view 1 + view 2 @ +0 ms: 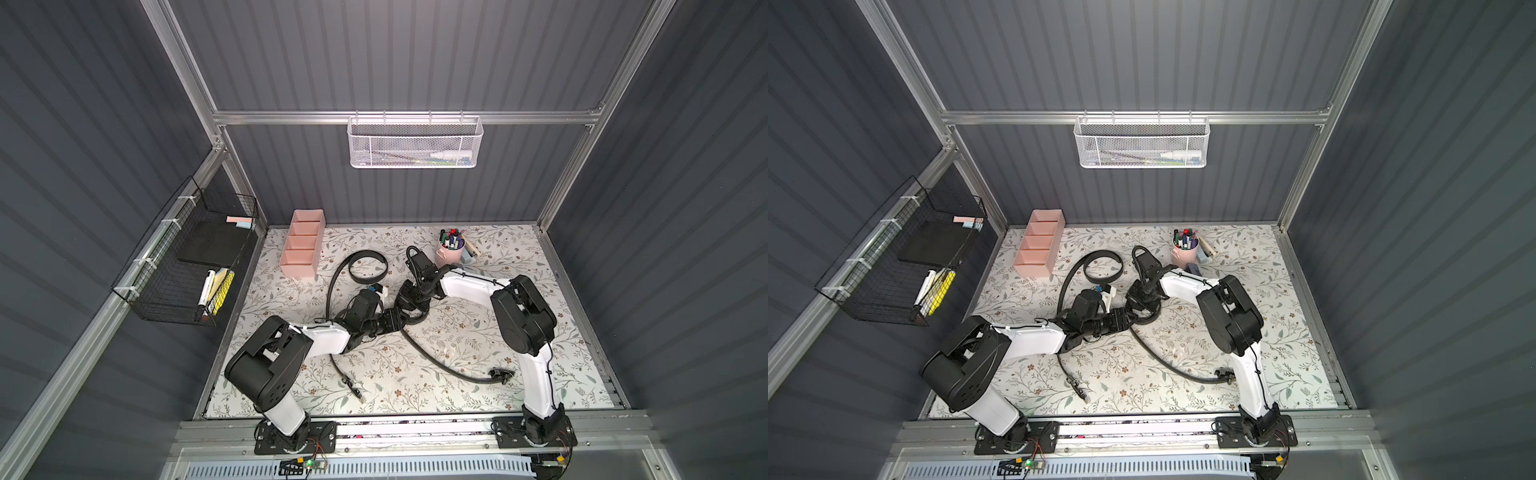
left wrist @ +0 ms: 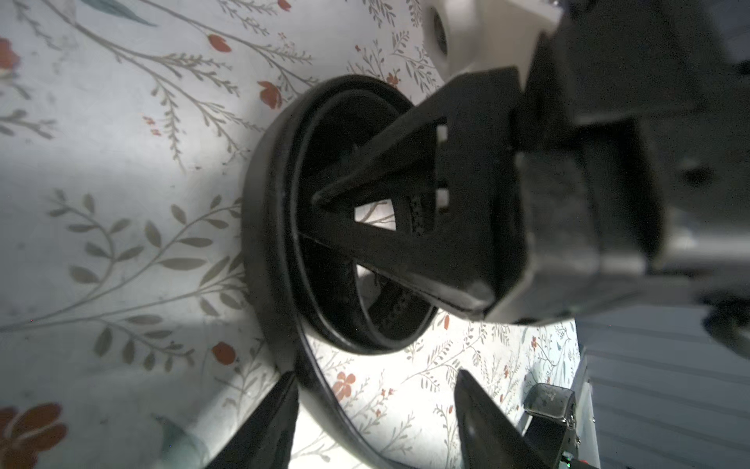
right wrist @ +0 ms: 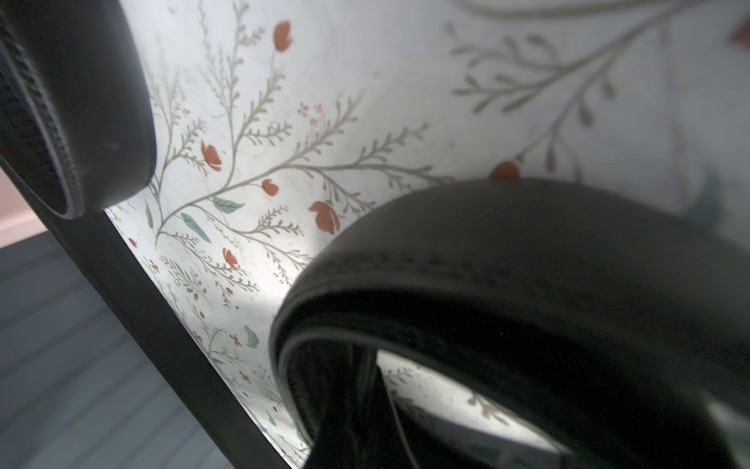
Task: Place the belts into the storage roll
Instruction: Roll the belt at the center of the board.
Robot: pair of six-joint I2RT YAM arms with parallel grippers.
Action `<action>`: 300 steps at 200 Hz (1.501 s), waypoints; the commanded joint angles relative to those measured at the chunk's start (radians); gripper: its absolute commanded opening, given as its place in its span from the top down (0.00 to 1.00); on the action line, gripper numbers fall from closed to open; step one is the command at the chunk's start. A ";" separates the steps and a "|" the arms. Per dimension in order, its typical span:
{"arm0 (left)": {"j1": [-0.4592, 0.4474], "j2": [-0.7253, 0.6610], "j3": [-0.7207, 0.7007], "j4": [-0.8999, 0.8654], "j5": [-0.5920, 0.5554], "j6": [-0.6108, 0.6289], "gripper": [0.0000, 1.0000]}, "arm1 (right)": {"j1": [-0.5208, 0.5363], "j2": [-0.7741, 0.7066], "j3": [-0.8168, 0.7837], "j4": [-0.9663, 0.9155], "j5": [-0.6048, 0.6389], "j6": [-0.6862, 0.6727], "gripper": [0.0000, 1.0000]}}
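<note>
Sam: Closest to the lens, in the right wrist view: coiled belt [image 3: 527,251], wound in a ring with the strap on edge, on the floral mat [image 3: 365,101]. Claws?

Lee: Right gripper [image 2: 320,199] clenched, tips poked inside that ring. Pinch on the strap or not, cannot tell. Left gripper [image 2: 377,373] released, fingers [image 2: 272,426] spread astride the coil's tail.

Sam: Tail end?

Lee: Trails off toward the base of the right arm [image 1: 536,374], buckle [image 1: 501,374] flat on the mat.

Sam: Anything in the way?

Lee: Second belt [image 1: 368,266], in a loose loop between the grippers and the storage roll [image 1: 297,269], near the tray but not touching. Strap ducking under the left arm [image 1: 320,334], other buckle [image 1: 352,384] toward the front edge.

Sam: Storage roll?

Lee: Far-left corner of the mat, close to the wall — both belts outside it.

Sam: Surroundings?

Lee: Pink cup of markers [image 1: 451,253] just behind the right arm's wrist. Black wire basket [image 1: 187,266] on the left wall, white mesh basket [image 1: 415,141] on the back rail.
</note>
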 commanded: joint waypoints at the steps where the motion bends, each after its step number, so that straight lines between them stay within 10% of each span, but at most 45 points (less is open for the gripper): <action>1: -0.009 0.026 0.039 -0.031 -0.034 0.016 0.38 | 0.011 0.005 -0.048 0.022 0.041 0.162 1.00; 93: -0.033 0.133 0.143 -0.084 -0.079 0.001 0.43 | 0.044 -0.024 -0.106 0.066 0.030 0.219 1.00; 175: -0.046 0.179 0.241 -0.286 -0.108 0.028 0.74 | 0.037 -0.035 -0.077 0.038 0.042 0.170 1.00; 202: -0.046 0.203 0.320 -0.422 -0.107 0.074 0.82 | 0.011 -0.081 -0.033 -0.007 0.094 0.063 0.64; 227: -0.047 0.216 0.371 -0.528 -0.112 0.119 0.84 | -0.033 -0.153 0.053 -0.082 0.160 -0.102 0.03; 278: -0.047 0.228 0.446 -0.696 -0.124 0.212 0.85 | -0.125 -0.393 0.034 -0.066 0.191 -0.367 0.01; 300: -0.047 0.226 0.472 -0.779 -0.145 0.262 0.85 | -0.207 -0.437 -0.008 -0.081 -0.109 -0.397 0.01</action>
